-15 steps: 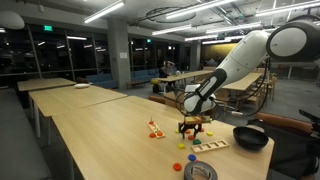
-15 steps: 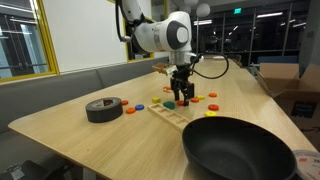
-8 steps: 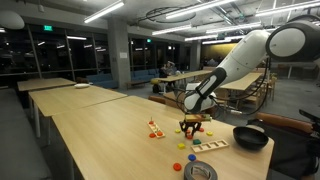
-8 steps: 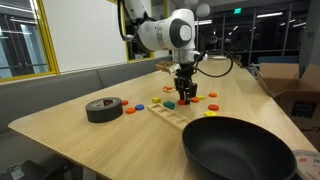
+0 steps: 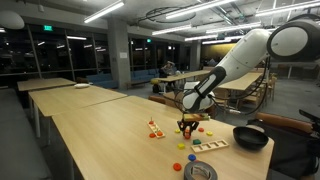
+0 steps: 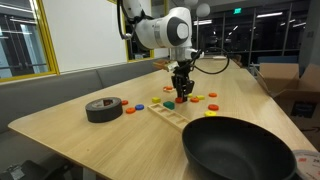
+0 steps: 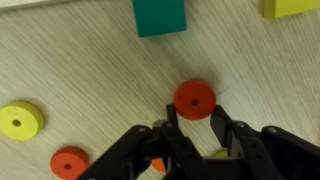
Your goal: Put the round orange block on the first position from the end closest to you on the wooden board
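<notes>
In the wrist view my gripper (image 7: 195, 113) is shut on the round orange block (image 7: 194, 98), a flat disc with a small centre hole pinched between the two black fingertips (image 7: 172, 112). The tabletop shows below it. In both exterior views the gripper (image 6: 181, 96) (image 5: 186, 126) hangs low over the table among scattered pieces. The wooden board (image 6: 170, 114) is a pale strip lying just in front of the gripper, towards the black bowl; it also shows as the wooden board (image 5: 210, 147) beside the bowl.
A large black bowl (image 6: 240, 150) fills the near table edge. A black tape roll (image 6: 104, 109) lies to the side. Loose pieces surround the gripper: a teal block (image 7: 160, 15), a yellow disc (image 7: 20, 121), a smaller orange disc (image 7: 69, 162), a yellow block (image 7: 290, 7).
The jaws have closed from partly open to shut around the orange disc. The arm has barely shifted over the table.
</notes>
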Robot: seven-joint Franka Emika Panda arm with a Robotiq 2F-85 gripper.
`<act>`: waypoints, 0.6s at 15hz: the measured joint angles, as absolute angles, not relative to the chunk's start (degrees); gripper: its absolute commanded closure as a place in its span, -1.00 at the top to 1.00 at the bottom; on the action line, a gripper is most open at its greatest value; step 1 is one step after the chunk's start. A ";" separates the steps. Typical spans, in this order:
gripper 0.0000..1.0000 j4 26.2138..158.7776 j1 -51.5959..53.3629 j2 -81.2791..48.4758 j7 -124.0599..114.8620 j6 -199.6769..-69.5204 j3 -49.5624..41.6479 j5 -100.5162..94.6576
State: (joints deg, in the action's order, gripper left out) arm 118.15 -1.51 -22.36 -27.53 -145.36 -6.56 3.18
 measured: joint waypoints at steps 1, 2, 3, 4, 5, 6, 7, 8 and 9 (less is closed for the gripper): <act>-0.62 118.15 -1.01 -21.90 -27.49 -145.30 -6.37 3.18; -0.62 118.11 -0.35 -21.38 -27.49 -145.28 -6.17 3.18; -0.62 118.05 0.44 -20.78 -27.49 -145.27 -5.95 3.18; -0.62 117.91 1.27 -20.23 -27.52 -145.26 -5.73 3.18; -0.62 117.72 2.06 -19.67 -27.54 -145.25 -5.46 3.18; -0.62 117.49 2.80 -19.17 -27.58 -145.23 -5.18 3.18; -0.62 117.20 3.46 -18.77 -27.62 -145.23 -4.84 3.18; -0.63 116.88 3.97 -18.53 -27.67 -145.24 -4.50 3.18; -0.63 116.46 4.40 -18.48 -27.75 -145.31 -4.08 3.18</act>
State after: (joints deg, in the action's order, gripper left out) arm 116.46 4.40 -18.48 -27.75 -145.31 -4.08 3.18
